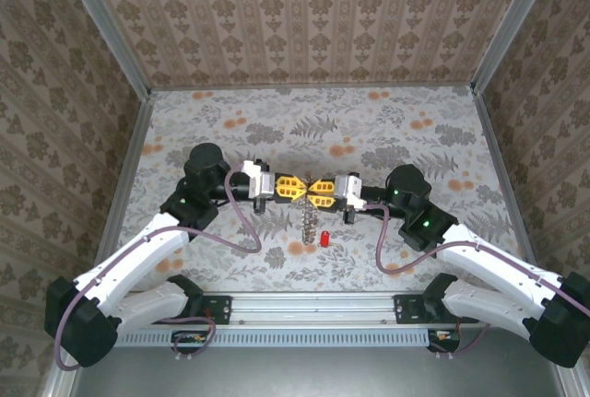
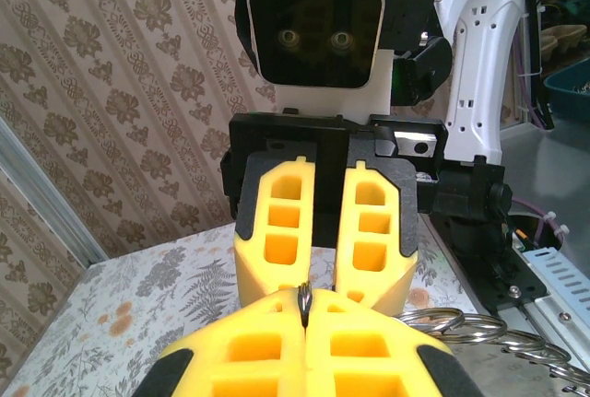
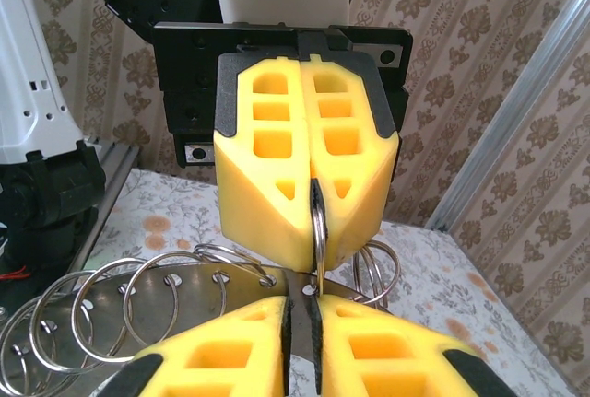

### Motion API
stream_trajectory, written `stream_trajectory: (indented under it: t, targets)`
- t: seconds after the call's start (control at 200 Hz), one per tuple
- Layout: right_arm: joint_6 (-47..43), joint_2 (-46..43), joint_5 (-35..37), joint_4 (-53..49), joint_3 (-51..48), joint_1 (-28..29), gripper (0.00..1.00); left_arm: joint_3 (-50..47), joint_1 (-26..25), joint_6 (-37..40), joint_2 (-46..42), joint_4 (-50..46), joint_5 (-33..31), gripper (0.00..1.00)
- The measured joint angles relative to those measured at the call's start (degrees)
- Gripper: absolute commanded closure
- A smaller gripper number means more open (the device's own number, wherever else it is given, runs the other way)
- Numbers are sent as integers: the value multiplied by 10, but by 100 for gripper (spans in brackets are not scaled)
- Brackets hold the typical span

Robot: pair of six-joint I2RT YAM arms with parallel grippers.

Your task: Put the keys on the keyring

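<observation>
My left gripper (image 1: pixel 297 190) and right gripper (image 1: pixel 318 190) meet tip to tip above the middle of the table. The keyring (image 3: pixel 184 314) is a curved silvery band with holes that carries several wire loops, and it hangs below the tips (image 1: pixel 309 220). The left gripper (image 2: pixel 303 323) is shut on one thin loop of it, whose edge sticks up between the yellow fingers. The right gripper (image 3: pixel 315 323) stands with a narrow gap between its pads, right at the loop's lower end, with the band seen through the gap. One small red cylinder (image 1: pixel 325 237) lies on the table just below the ring.
The table has a floral cloth (image 1: pixel 415 139) and is boxed in by patterned walls behind and at both sides. The arm bases and a metal rail (image 1: pixel 313 309) run along the near edge. Cables loop from both wrists.
</observation>
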Motion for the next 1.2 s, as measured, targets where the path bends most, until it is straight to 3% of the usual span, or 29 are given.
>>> stream_trajectory:
  t: [0.135, 0.31, 0.425, 0.49, 0.73, 0.87, 1.075, 1.2]
  targets:
    - [1, 1, 8, 0, 1, 2, 79, 0, 0, 0, 0, 0, 0, 100]
    - [0, 1, 16, 5, 2, 2, 79, 0, 0, 0, 2, -7, 0, 100]
    - [0, 1, 17, 6, 2, 2, 87, 0, 0, 0, 2, -10, -1, 100]
    - [3, 1, 17, 4, 2, 3, 100, 1, 0, 2, 2, -12, -2, 100]
    - [21, 6, 56, 24, 1, 9, 100, 7, 0, 4, 2, -16, -36, 100]
    - [48, 15, 180, 61, -8, 49, 100, 11, 0, 4, 2, -16, -86, 100]
    - [88, 76, 483, 149, -10, 146, 100, 10, -5, 3, 14, 11, -185, 100]
    - [108, 127, 626, 193, 0, 183, 100, -3, -17, 2, 23, 37, -251, 100]
